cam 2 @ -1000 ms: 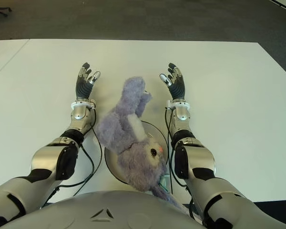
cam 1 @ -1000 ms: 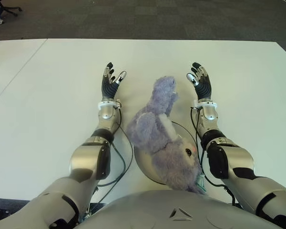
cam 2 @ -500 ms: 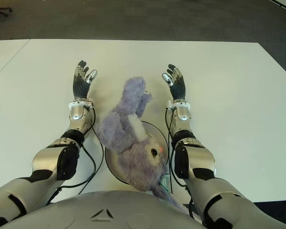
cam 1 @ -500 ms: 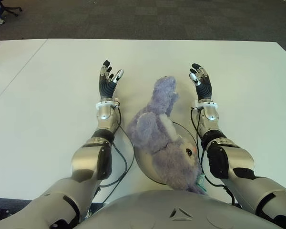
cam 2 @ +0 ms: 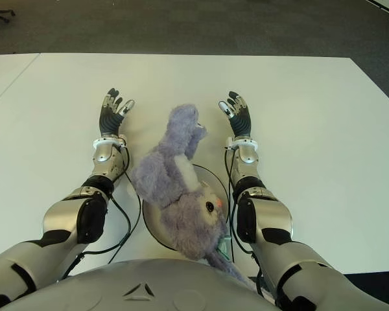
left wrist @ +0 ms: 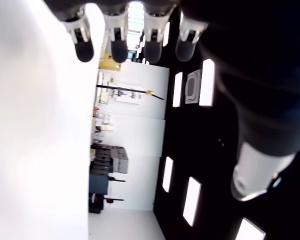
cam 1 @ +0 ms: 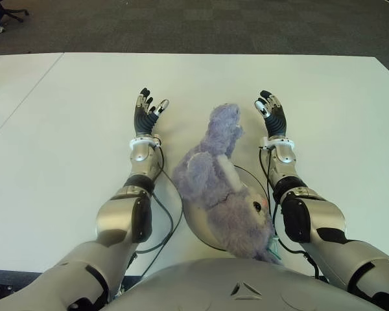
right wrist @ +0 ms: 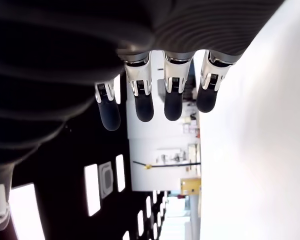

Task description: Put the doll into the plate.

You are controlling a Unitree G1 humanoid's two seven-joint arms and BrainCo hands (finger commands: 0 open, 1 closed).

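- Doll (cam 1: 219, 184): purple plush, lying across the plate (cam 1: 193, 223) at the near edge of the worktop (cam 1: 65, 129), head near, body reaching past the far rim.
- Left hand (cam 1: 146, 114): left of doll, fingers spread wide, holding nothing.
- Right hand (cam 1: 272, 115): right of doll, fingers spread too, holding nothing.
- Worktop: plain white, a seam line running along its left part.
- Room: dark carpet floor (cam 1: 201, 26) beyond the far edge; chair base (cam 1: 13, 11) at far left.

Your view: doll (cam 1: 222, 188) lies on plate (cam 1: 193, 223), near table (cam 1: 65, 129) front edge, legs reaching past plate's far rim. Left hand (cam 1: 145, 114) left of doll, right hand (cam 1: 271, 115) right, both apart from it.
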